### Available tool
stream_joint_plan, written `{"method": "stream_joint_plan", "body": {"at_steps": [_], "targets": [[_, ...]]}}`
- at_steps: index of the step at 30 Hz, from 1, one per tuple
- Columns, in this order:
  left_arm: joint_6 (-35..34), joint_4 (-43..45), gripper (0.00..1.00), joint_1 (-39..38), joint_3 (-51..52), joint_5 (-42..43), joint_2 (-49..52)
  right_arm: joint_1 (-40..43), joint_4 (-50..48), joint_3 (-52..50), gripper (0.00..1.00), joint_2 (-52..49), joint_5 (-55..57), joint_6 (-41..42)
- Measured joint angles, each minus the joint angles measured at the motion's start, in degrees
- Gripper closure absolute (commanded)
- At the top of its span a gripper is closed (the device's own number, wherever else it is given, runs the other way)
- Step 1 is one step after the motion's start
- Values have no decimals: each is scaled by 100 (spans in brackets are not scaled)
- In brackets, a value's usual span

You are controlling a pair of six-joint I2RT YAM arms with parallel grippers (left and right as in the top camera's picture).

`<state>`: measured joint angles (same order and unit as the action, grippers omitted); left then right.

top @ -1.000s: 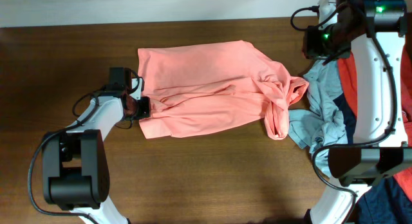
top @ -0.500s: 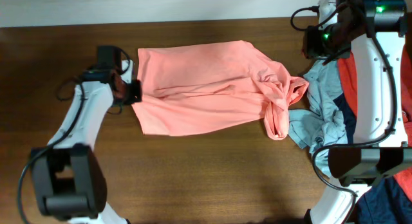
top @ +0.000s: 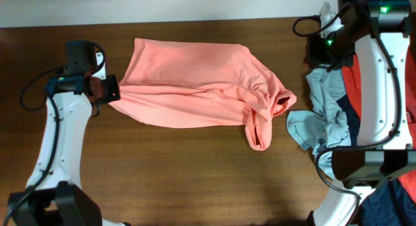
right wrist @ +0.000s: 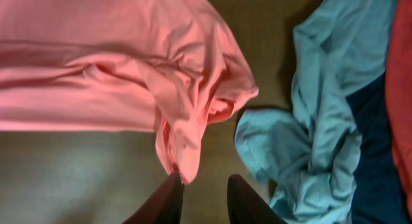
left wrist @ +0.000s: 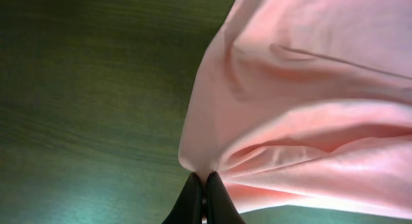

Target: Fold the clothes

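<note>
Salmon-pink shirt is lying spread across the middle of the dark wooden worktop, its body fairly flat and its right end bunching into a twisted, looped fold. A grey-blue garment, a red garment and a navy garment are lying crumpled in a heap at the right edge, near the shirt's bunched end but apart from it. The left gripper is sitting at the shirt's left edge with its jaws pressing tight together on a pinch of the pink fabric, which is drawing into a point there with creases fanning out from it. The right gripper is hanging above the strip of worktop between the shirt's bunched end and the grey-blue garment, its jaws standing parted and holding nothing
</note>
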<state>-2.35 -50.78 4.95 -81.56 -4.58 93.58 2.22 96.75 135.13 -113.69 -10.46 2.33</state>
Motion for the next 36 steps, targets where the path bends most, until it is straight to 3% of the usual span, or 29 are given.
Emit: {"method": "stream_joint_plan", "body": {"at_steps": [11, 19, 24, 30, 36], "targets": [[0, -92, 99, -11, 0, 2, -136, -323, 15, -603, 71, 1281, -83, 131], [-11, -125, 99, -11, -2, 9, -136, -619, -243, -2859, 71, 3353, 776, 1150], [-26, -122, 99, -11, -2, 35, -136, -619, -1606, -4826, 71, 3923, 643, 1567], [-28, -107, 99, -11, -2, 74, -133, -619, -3526, -6885, 70, 3628, -42, 1722], [-31, -83, 99, -11, -2, 70, -133, -634, -4725, -7829, 61, 3268, -345, 1731]]}}
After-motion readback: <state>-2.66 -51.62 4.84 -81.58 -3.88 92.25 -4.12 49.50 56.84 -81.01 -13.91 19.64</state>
